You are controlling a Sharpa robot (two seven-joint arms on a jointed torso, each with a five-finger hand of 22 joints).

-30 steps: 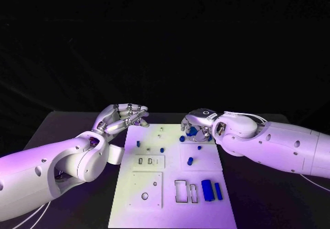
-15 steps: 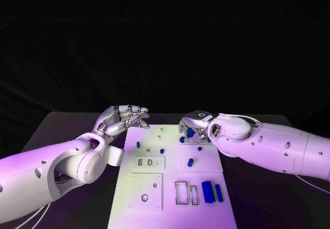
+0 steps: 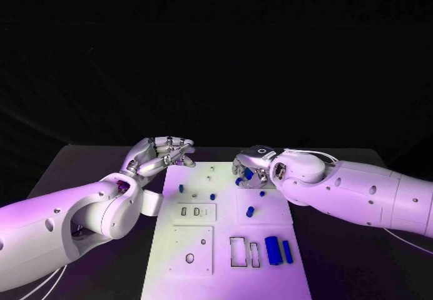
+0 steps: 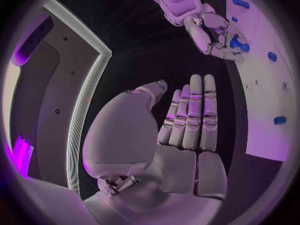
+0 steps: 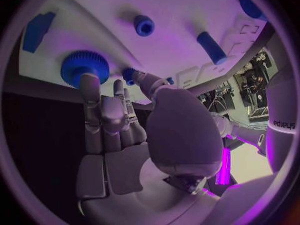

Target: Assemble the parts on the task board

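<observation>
The white task board (image 3: 226, 275) lies lengthwise in the middle of the table. My right hand (image 3: 253, 169) hovers over its far right part, fingertips curled around a blue gear (image 3: 248, 175). That toothed gear (image 5: 84, 67) sits at the fingertips (image 5: 91, 87) close to the board (image 5: 187, 15); the left wrist view shows the gear (image 4: 238, 42) among those fingers too. My left hand (image 3: 163, 155) is off the board's far left corner, its fingers (image 4: 195, 110) straight and holding nothing.
On the board lie a small blue peg (image 3: 181, 187), a blue cylinder (image 3: 249, 211), a small blue knob (image 3: 239, 182) and two long blue blocks (image 3: 278, 250) beside rectangular slots (image 3: 238, 250). Two square inset plates (image 3: 193, 213) sit on the left half.
My right hand has shifted slightly left along the board's far end, the blue gear staying in place. The left hand has barely moved.
</observation>
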